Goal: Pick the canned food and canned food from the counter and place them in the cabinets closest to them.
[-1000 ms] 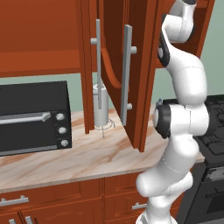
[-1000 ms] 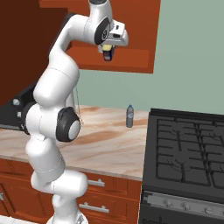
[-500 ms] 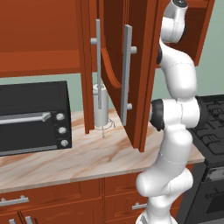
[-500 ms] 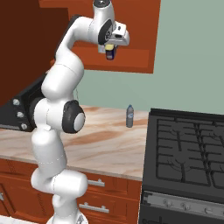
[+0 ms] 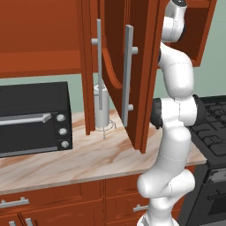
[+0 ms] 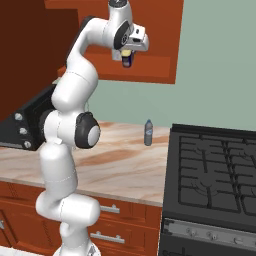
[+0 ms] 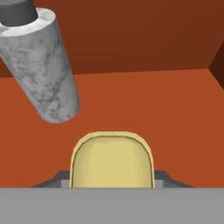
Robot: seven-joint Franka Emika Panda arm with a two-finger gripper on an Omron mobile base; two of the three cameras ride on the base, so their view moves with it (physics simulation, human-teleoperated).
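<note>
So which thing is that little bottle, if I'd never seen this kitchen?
Find the long beige marbled counter left of the black stove. Near its back, by the stove's edge, stands a small bottle, upright and alone. It is grey-blue and slim.

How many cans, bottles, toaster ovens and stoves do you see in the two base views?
can: 1
bottle: 1
toaster oven: 1
stove: 1
Total: 4
</note>
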